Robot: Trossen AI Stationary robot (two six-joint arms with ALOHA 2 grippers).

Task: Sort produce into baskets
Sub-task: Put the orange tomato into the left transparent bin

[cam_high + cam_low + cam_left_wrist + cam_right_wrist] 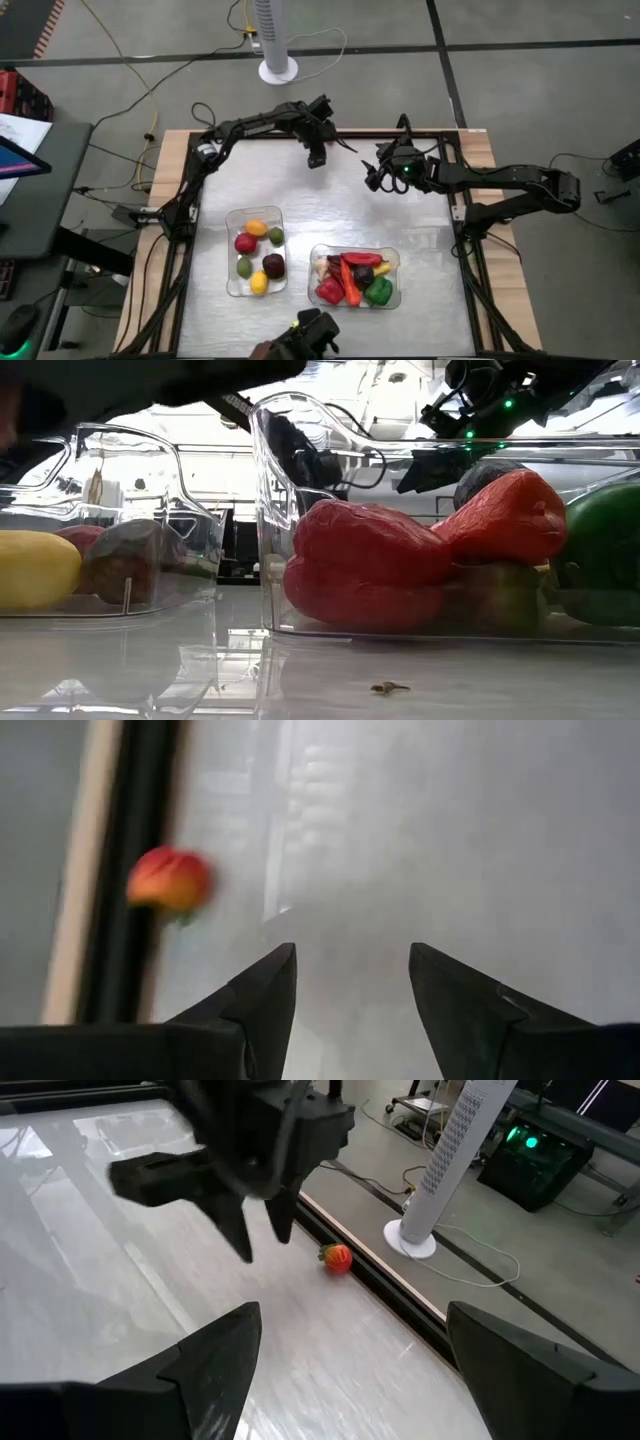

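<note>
Produce was seen sorted into two clear shallow plastic tubs near the table's six o'clock edge. The left tub (232,282) held a red round, yellow lemons, green limes and a dark purple round; the right tub (393,296) held red and green peppers, a red chilli and a dark piece.

One small red-orange strawberry (338,1258) lay apart on the pale glossy tabletop (350,215), just beside the dark frame rail at the twelve o'clock edge. The left gripper (316,158) was poised above the tabletop near that strawberry, its fingers (262,1005) spread with nothing between them. The right gripper (380,176) was held over the table toward one o'clock, its fingers (210,1360) also spread wide and empty.

The table was edged in light wood and framed by black rails. Beyond it a grey floor was shown, with a white tower fan (277,38) standing at twelve o'clock and cables trailing across the floor. Dark equipment with a green light (530,1142) was visible past the fan.
</note>
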